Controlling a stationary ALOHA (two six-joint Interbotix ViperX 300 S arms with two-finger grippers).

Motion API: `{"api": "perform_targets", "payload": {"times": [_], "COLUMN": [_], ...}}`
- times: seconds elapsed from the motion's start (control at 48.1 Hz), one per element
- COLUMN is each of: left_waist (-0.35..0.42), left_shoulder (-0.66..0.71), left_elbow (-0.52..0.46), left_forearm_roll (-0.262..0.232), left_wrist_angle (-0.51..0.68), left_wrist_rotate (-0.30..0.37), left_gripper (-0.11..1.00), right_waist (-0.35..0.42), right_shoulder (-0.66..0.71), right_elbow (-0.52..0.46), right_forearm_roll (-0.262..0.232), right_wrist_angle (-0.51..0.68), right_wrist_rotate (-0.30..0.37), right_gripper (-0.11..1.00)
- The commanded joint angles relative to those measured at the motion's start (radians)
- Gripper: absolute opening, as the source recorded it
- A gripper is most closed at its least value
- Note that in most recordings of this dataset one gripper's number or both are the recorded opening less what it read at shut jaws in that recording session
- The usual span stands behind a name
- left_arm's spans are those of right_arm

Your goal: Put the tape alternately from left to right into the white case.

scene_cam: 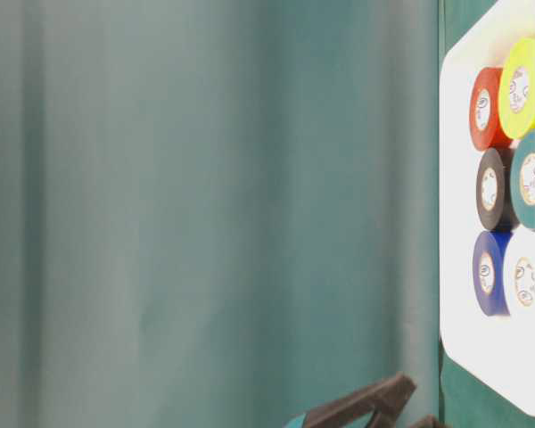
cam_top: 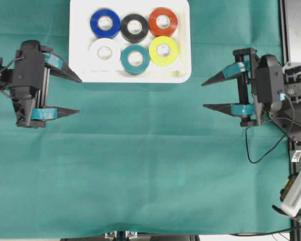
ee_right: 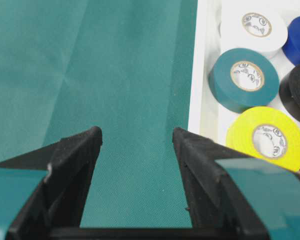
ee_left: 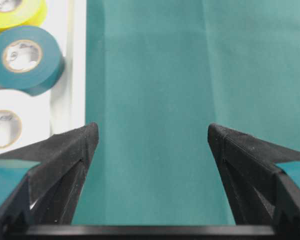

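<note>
So all six rolls are already sitting in the white case (cam_top: 183,75), two rows of three: blue roll (cam_top: 105,22), black roll (cam_top: 134,27) and red-orange roll (cam_top: 163,21) at the back, white roll (cam_top: 105,52), teal roll (cam_top: 135,59) and yellow roll (cam_top: 163,50) in front. No tape left out on the green cloth (cam_top: 140,170) that I can see. Left gripper (cam_top: 79,95) is spread wide and holding nothing, and right gripper (cam_top: 203,94) has its jaws apart and is empty too, both off to the sides of the case. Looks to me like the loading step is done, so the next move is probably just parking the arms clear without bumping the case.
</note>
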Motion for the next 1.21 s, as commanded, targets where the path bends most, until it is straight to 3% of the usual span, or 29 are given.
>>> {"api": "perform_targets", "payload": {"times": [0.0,0.582,1.185], "left_waist": [0.015,0.049,0.060], "left_shoulder": [-0.040,-0.209,-0.529], "left_elbow": [0.008,0.149,0.325], "left_forearm_roll": [-0.002,-0.003,-0.002], "left_wrist_angle": [-0.009,-0.018,-0.034], "left_wrist_rotate": [0.002,0.002,0.003], "left_gripper": [0.65,0.65,0.65], "right_waist": [0.002,-0.014,-0.014], "right_shoulder": [-0.017,-0.186,-0.304], "right_elbow": [0.000,0.081,0.140], "right_forearm_roll": [0.003,0.003,0.006], "right_wrist_angle": [-0.009,-0.006,0.009], "right_wrist_rotate": [0.002,0.002,0.008], "right_gripper": [0.64,0.64,0.64]}}
